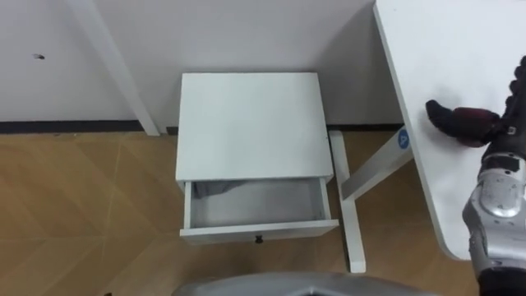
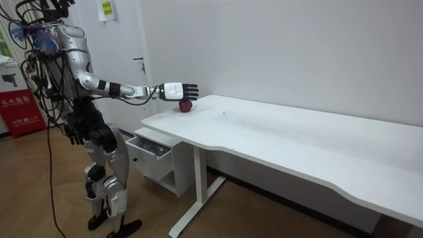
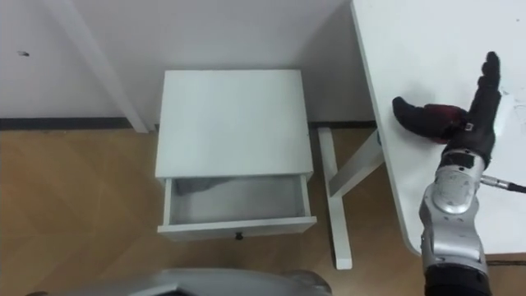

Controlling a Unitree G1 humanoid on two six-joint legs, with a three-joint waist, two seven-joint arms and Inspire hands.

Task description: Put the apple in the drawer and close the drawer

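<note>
Apple (image 1: 467,117) near desk (image 1: 444,49) edge; drawer (image 1: 259,231) open

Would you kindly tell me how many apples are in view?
1. The apple lies on the white desk, between thumb and fingers of the right robot hand. The open drawer shows none, though its back part is hidden.

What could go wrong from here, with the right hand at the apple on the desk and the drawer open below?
1. The right hand flanks the apple with its thumb on one side and its fingers straight, not closed round it. A nudge could roll the apple off the desk.
2. The drawer is only partly out of the cabinet, so the opening is short. A loosely aimed drop might hit the cabinet top or the drawer front.
</note>
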